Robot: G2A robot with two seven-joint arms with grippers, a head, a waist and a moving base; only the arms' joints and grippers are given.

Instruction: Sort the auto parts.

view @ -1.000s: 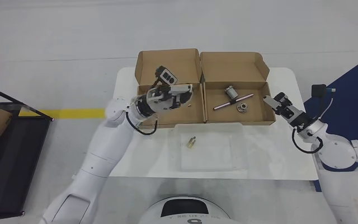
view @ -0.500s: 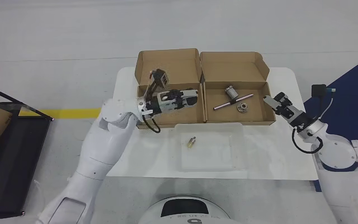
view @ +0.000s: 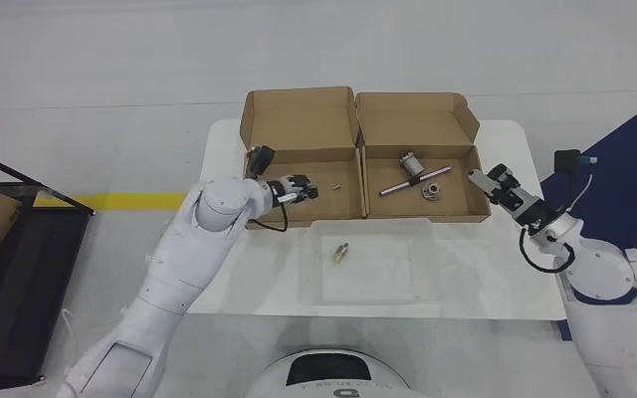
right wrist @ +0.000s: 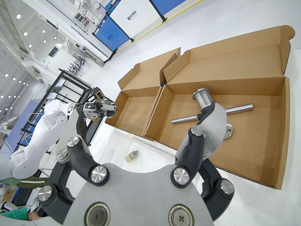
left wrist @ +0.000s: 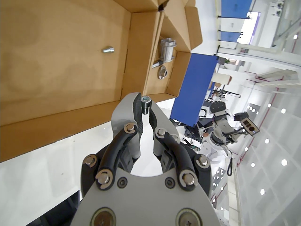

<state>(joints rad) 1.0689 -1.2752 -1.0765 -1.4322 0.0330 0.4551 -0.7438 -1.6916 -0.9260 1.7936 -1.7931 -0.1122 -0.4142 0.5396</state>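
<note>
While my left gripper [left wrist: 145, 109] pinches a small bolt [left wrist: 145, 104] above the left box [view: 333, 207], 1 loose bolt [left wrist: 108, 50] lies on that box's floor. My right gripper [view: 491, 179] hangs spread at the outer edge of the right box [view: 458, 207], which holds a rod [view: 410, 181], a cylinder [view: 409, 161] and a flange [view: 431, 191].

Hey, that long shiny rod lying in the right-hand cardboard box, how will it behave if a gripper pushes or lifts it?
The rod looks like polished solid metal, so probably stiff and heavy for its thickness. Being round and smooth, it would likely roll if pushed sideways and might slip in a grip away from its middle.
</note>
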